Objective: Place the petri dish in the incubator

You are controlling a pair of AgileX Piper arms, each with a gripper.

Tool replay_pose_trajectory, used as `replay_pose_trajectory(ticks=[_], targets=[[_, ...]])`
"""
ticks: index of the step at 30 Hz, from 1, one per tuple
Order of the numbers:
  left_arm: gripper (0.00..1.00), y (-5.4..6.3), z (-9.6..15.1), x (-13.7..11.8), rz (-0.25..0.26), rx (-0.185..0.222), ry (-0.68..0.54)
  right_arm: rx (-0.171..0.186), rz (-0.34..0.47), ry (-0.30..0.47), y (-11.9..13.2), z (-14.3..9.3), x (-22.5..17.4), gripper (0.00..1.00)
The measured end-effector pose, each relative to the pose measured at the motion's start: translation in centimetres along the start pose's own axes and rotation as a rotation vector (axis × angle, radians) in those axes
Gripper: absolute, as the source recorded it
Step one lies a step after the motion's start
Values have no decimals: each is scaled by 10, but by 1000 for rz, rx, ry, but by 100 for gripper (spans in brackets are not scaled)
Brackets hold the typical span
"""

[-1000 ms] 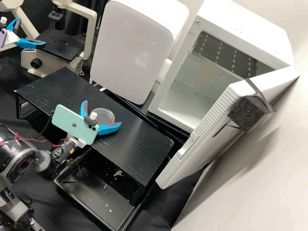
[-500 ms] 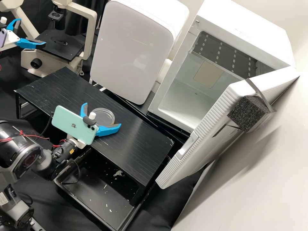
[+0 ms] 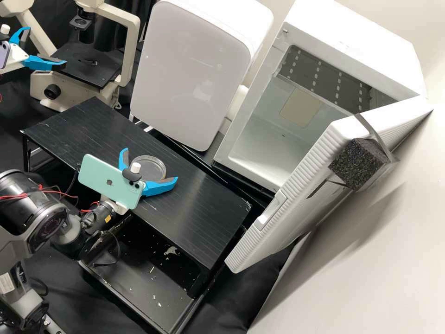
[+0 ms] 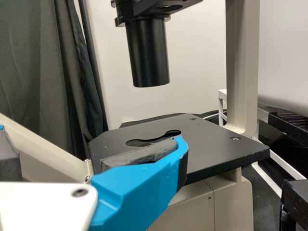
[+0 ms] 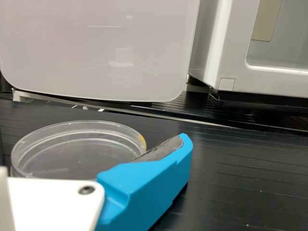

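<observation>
Right gripper (image 3: 150, 163) jaws spread, dish (image 5: 77, 156) between them on black stand (image 3: 199, 218). Centre jaws low on dish wall, squeeze lightly, confirm grip, lift level toward incubator (image 3: 352, 55). Left gripper (image 3: 46, 46) jaws apart, near microscope (image 3: 92, 74).

Left wrist view faces microscope (image 4: 242, 72)

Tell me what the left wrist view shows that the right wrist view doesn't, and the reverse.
Left wrist view: the microscope stage, the black cylinder above it and a dark curtain.

Right wrist view: the clear petri dish and part of the white incubator.

Both: a blue finger with a grey pad, next to a screwed white plate.
</observation>
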Motion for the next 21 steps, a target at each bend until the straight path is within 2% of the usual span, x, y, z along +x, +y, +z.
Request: replay_pose_trajectory(ticks=[21], targets=[[100,0,0,0,0,0,0,-1,-13,13,0,0,0,0]])
